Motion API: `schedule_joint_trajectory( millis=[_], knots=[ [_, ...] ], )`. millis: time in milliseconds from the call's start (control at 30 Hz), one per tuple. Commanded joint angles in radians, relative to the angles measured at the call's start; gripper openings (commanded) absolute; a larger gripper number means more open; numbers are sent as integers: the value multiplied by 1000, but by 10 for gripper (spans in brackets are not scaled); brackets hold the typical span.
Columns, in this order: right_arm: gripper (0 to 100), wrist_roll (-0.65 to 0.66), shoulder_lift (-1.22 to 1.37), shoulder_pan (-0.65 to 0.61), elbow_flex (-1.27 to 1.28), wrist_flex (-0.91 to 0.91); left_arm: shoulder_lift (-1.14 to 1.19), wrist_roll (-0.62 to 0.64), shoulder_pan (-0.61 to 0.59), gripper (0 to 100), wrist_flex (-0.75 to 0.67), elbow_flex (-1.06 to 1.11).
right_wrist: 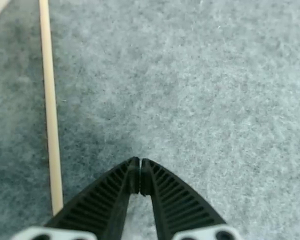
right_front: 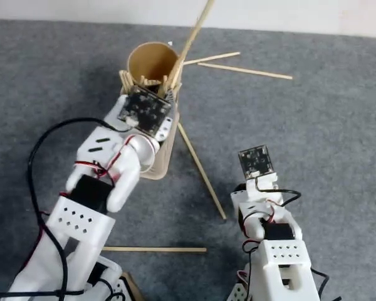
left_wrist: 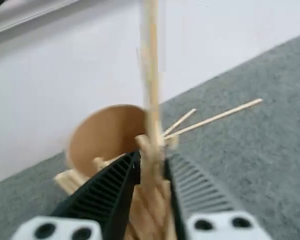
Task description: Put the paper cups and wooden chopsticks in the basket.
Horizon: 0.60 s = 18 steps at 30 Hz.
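1. Left fingers (left_wrist: 115, 190) are opening around an upright chopstick (left_wrist: 151, 75) that rises well above them. More sticks may be bunched between the fingers, but the blur there hides it.
2. Just past them is a brown paper cup (right_front: 151, 61) with its open mouth showing. It sits at the far end of the beige basket (right_front: 165, 157), which lies under the left arm.
3. Right fingers (right_wrist: 121, 192) are pressed together with nothing between them, low over the grey bench (right_front: 326, 157).
4. Beside them a diagonal chopstick (right_wrist: 49, 100) lies flat on the bench between the two arms.
5. To the right of the cup lie a shorter chopstick (right_front: 212, 58) and a longer chopstick (right_front: 254, 71).
6. Near the arm bases lies a last chopstick (right_front: 153, 249).
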Motion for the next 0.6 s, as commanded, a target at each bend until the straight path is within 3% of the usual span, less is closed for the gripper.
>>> schedule_joint_trajectory(
  millis=[0,200,467,567],
  knots=[
    [26,9,-13,4,-2,-15,-25,3,-5,169,0,10],
    [26,9,-13,4,-2,-15,-173,5,-61,147,3,10],
    [26,9,-13,4,-2,-15,-286,14,-188,147,147,-88],
    [26,9,-13,4,-2,-15,-325,141,-285,147,190,-157]
  ],
)
